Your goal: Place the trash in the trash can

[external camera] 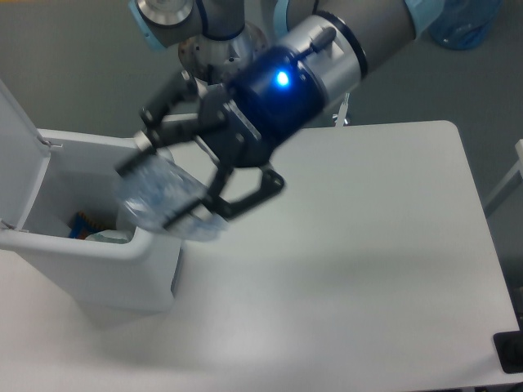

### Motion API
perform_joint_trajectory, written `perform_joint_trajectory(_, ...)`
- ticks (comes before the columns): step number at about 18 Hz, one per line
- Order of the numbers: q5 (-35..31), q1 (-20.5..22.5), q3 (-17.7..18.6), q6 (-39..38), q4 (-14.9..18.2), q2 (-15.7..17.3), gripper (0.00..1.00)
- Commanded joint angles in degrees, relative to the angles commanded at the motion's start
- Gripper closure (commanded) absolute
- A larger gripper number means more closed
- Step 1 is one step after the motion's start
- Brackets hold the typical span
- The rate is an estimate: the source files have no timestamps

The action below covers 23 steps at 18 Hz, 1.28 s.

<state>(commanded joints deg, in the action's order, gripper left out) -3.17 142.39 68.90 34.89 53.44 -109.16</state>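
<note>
The black two-finger gripper [167, 192] clamps a crinkled clear plastic bottle [163, 196], apparently bluish-labelled through motion blur. Just beneath sits the open, smooth white rectangular trash can [155, 249].

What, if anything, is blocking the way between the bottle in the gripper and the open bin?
Nothing visible. The gripper holds the bottle over the right rim of the trash can; its lid stands open and the opening below is clear.
</note>
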Motion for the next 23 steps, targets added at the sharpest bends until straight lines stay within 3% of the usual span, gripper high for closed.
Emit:
perform_joint_trajectory(9, 0.00, -6.07, 10.81, 9.40, -2.11, 4.83, 0.87)
perform_joint_trajectory(12, -0.17, -6.60, 13.18, 10.54, -2.46, 5.27, 0.75)
perform_joint_trajectory(14, -0.61, -6.60, 17.21, 12.38, -2.55, 7.37, 0.61)
perform_joint_trajectory(16, -0.88, -6.60, 22.48, 16.06, -2.98, 10.09, 0.34)
perform_joint_trajectory(18, -2.71, -6.60, 27.23, 19.94, -3.16, 12.12, 0.00)
perform_joint_trajectory(23, -8.25, -6.51, 28.93, 20.92, -2.99, 12.66, 0.00)
